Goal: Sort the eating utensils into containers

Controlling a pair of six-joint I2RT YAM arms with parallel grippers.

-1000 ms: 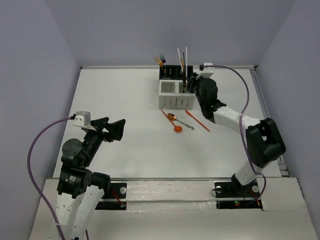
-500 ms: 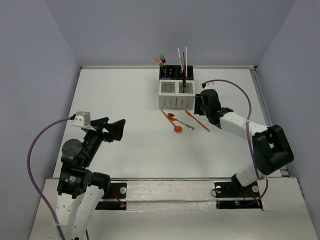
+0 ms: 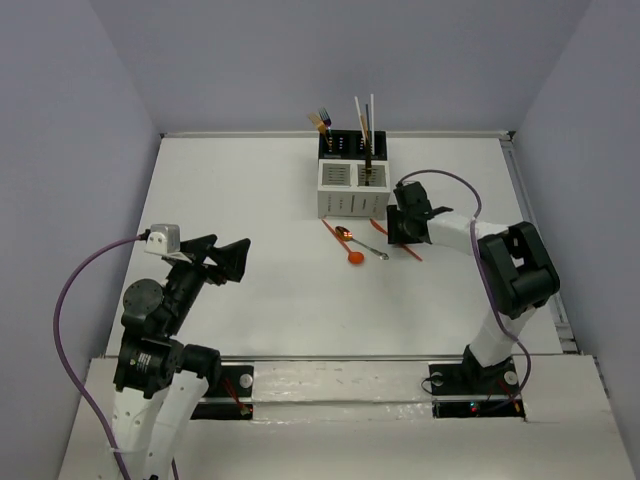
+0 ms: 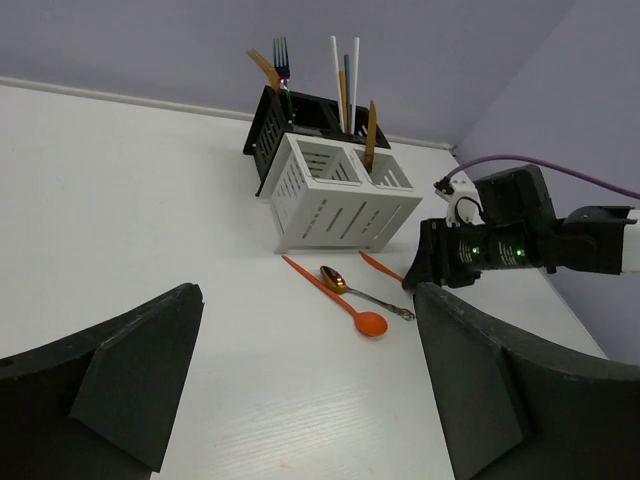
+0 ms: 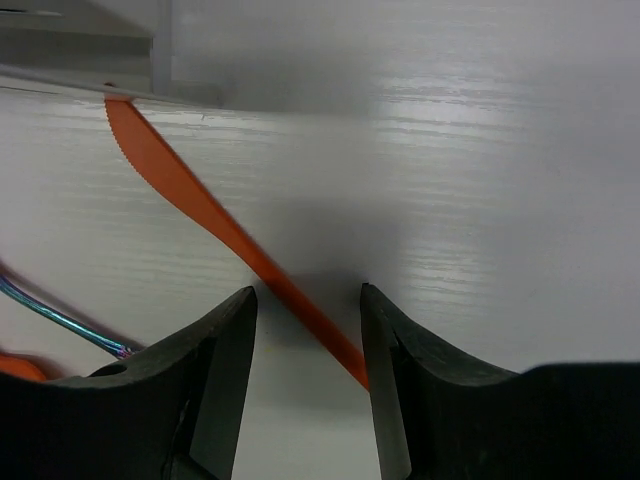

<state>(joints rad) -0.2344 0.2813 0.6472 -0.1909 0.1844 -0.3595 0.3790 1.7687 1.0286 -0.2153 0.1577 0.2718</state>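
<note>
The caddy [image 3: 352,187], two white slotted boxes in front of two black perforated ones, stands at the back of the table with forks and sticks upright in it. In front of it lie an orange spoon [image 3: 354,256], an iridescent spoon [image 3: 347,234] and an orange serrated knife [image 5: 215,217]. My right gripper [image 5: 308,300] is open and low over the table, its fingers on either side of the knife's handle. My left gripper [image 3: 228,257] is open and empty, raised at the near left; the caddy [image 4: 340,195] and orange spoon [image 4: 370,323] show ahead of it.
The purple cable [image 3: 470,190] loops above the right arm. The table's back wall runs just behind the caddy. The right table edge [image 3: 530,230] lies beyond the right arm.
My right gripper has come away from the caddy's right compartments and dropped toward the table, ending over the orange knife. The left arm has not moved.
</note>
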